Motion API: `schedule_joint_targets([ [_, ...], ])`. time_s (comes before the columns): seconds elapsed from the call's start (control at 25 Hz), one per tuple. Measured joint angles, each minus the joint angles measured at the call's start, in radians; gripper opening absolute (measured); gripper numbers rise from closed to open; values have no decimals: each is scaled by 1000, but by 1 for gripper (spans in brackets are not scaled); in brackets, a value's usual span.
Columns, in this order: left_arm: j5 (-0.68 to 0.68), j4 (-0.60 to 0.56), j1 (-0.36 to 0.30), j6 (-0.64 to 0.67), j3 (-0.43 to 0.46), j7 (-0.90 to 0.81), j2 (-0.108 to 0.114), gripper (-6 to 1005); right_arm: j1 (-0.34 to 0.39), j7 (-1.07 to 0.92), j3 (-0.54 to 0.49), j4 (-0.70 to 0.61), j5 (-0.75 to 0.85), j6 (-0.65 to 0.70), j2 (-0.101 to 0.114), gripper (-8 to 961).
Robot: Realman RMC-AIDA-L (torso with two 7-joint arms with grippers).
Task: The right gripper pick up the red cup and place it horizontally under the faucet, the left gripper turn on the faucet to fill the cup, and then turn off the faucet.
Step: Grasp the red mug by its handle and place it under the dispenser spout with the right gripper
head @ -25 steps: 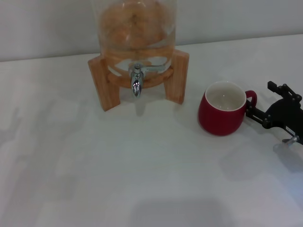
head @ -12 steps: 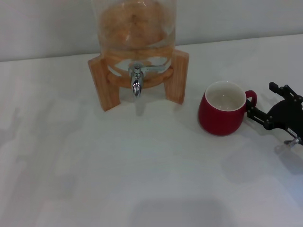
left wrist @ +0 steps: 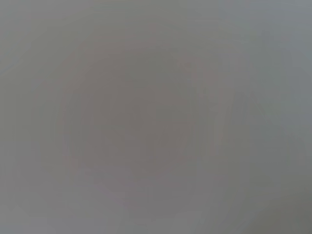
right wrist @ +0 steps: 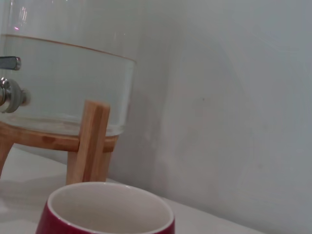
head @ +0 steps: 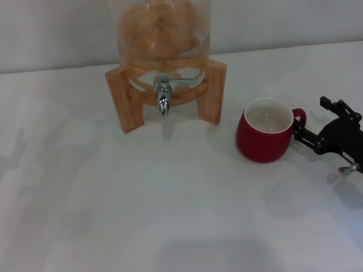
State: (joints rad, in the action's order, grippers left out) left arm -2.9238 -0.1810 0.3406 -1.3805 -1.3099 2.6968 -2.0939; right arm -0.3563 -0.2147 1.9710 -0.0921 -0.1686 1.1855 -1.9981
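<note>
Your right gripper (head: pixel 303 126) sits spread open at the handle of the red cup (head: pixel 265 136), gripping nothing, cup upright on the table (head: pixel 142 198) right of the faucet (head: pixel 164 97); closing on 1 handle alone risks tipping or nudging it.

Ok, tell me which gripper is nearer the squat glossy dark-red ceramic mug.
Right. The right gripper sits beside the mug, at its handle. The left gripper appears in no view.
</note>
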Motion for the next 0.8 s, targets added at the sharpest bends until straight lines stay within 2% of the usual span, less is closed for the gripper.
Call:
schedule_joint_targets([
  [0.8, 0, 0, 11, -1, -9, 0, 0, 821, -22, 0, 0, -2, 2, -14, 7, 781],
])
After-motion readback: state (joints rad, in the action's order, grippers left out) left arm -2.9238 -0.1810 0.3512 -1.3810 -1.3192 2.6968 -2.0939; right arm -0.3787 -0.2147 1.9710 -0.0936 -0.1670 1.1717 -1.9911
